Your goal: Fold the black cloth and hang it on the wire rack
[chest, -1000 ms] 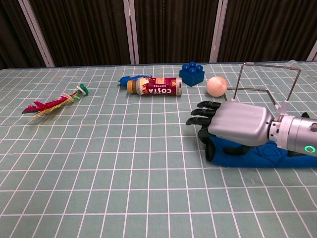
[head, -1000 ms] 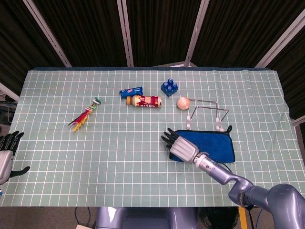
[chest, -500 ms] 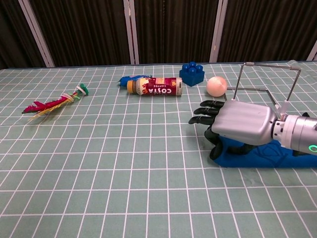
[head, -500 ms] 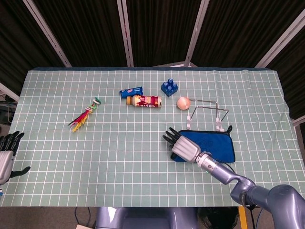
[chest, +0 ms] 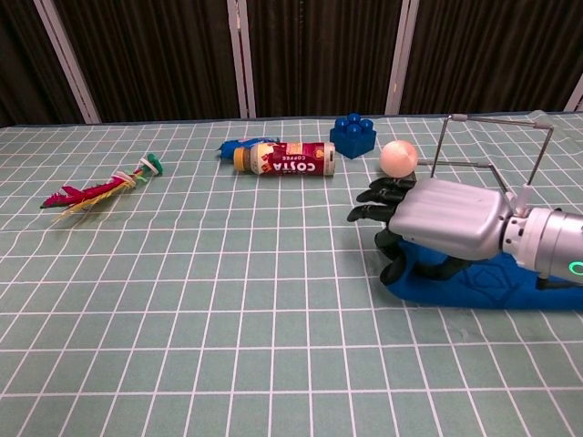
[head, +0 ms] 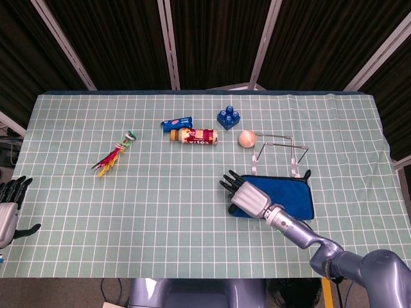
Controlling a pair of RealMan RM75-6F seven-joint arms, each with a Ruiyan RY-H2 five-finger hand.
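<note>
— Where's the cloth (head: pixel 286 195)?
— Flat on the bench (head: pixel 160 199), just before the wire rack (head: pixel 280 149); right hand (head: pixel 246 196) is down at its left edge, fingers closing on it.
— Advice?
— Pinch that edge cleanly, fold evenly.

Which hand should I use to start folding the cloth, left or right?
Right. The right hand is already over the left edge of the cloth, just in front of the wire rack. The left hand sits at the table's far left edge, well away.
</note>
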